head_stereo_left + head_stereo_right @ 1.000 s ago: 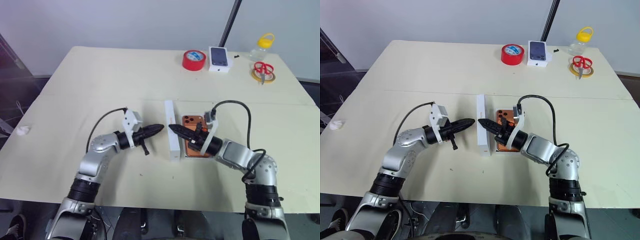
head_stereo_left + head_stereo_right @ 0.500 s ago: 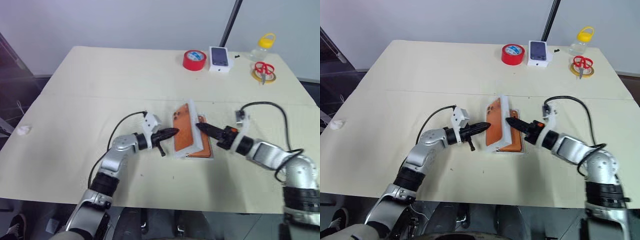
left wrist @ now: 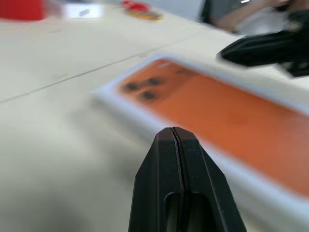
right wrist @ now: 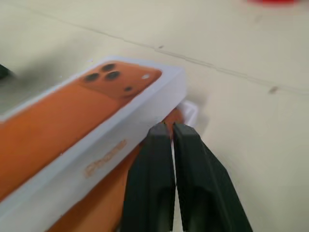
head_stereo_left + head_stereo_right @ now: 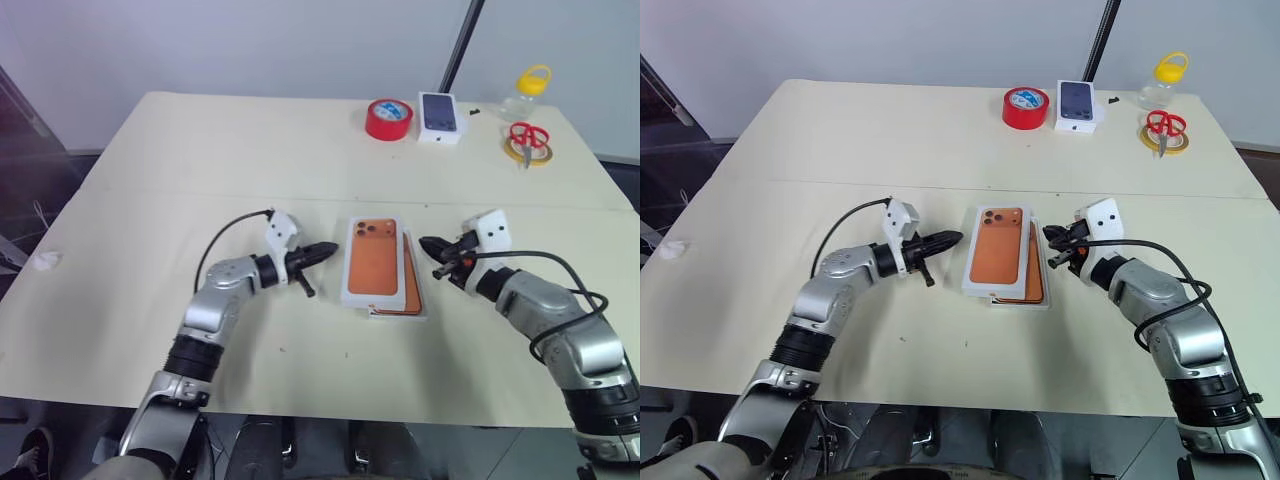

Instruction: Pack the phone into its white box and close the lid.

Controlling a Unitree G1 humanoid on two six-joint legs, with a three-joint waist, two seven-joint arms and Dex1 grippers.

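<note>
The lid (image 5: pixel 373 260) lies flat with its orange phone picture up, on top of the white box (image 4: pixel 190 109). It sits shifted toward my left, so a strip of the copper-orange phone (image 5: pixel 411 283) shows along its right side. My left gripper (image 5: pixel 330 247) is shut and empty, its tip just left of the lid, a small gap away. My right gripper (image 5: pixel 428 244) is shut and empty too, its tip close to the box's far right corner. In the right wrist view the black fingers (image 4: pixel 157 145) point at the lid's long side wall.
At the table's far edge stand a red tape roll (image 5: pixel 388 119), a small white box with a dark phone picture (image 5: pixel 440 117), red scissors (image 5: pixel 527 137) on a yellow ring, and a yellow-capped jar (image 5: pixel 527 92). A white scrap (image 5: pixel 45 261) lies at the left edge.
The lid stood on its long edge, then tipped over to the right, and now lies flat picture-up over the box. My right gripper pulled back to the right and rolled.
</note>
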